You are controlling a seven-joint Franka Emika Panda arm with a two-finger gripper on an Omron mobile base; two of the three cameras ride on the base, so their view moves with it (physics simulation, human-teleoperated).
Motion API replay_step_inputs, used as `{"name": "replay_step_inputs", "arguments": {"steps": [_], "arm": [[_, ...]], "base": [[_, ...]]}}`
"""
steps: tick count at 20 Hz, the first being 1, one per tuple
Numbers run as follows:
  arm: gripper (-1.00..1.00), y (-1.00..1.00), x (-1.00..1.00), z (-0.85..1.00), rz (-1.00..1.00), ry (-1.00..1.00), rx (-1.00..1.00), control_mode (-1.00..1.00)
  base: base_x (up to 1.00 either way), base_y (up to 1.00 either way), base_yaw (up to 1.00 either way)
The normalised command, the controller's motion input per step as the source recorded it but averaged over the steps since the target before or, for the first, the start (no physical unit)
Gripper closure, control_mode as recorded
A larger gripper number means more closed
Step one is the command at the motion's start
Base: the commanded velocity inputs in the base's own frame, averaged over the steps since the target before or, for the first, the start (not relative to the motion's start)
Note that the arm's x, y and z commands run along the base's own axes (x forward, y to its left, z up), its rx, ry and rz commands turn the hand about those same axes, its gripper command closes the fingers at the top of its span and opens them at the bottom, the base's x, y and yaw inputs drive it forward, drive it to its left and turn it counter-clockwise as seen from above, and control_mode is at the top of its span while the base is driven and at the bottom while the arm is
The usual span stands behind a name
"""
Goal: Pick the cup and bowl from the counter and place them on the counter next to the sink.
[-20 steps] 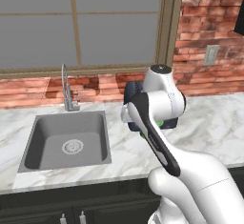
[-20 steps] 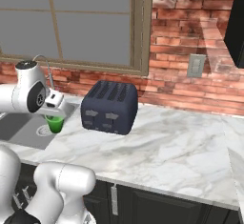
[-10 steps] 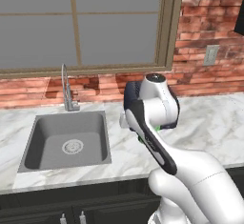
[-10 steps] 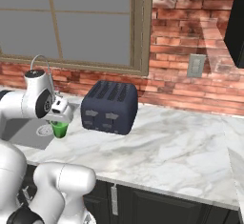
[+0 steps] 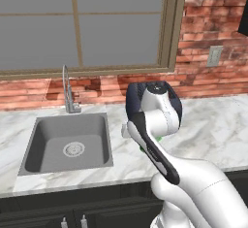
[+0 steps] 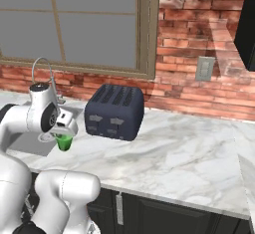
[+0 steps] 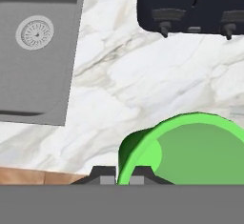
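White marble counter point(image 6: 189, 153) under a brick wall. The green cup point(image 7: 190, 149) hangs over it between sink point(image 5: 68, 144) and toaster point(image 6: 114, 111), rim pinched in my gripper point(image 6: 62, 137). Cup placement in hand; I judge the next move is lowering, then releasing.

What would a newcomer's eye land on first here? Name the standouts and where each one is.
The bright green cup, pinched by its rim in the shut gripper, hangs over the marble counter between the sink and the toaster. The dark blue toaster stands at the back, against the brick wall under the window.
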Motion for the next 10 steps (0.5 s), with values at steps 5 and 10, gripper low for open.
{"name": "replay_step_inputs", "arguments": {"steps": [5,10], "arm": [[1.0,0.0,0.04,-0.16,0.0,0.0,0.0,-1.0],[1.0,0.0,0.11,-0.22,0.0,0.0,0.0,-1.0]], "base": [[0.0,0.0,0.0],[0.0,0.0,0.0]]}}
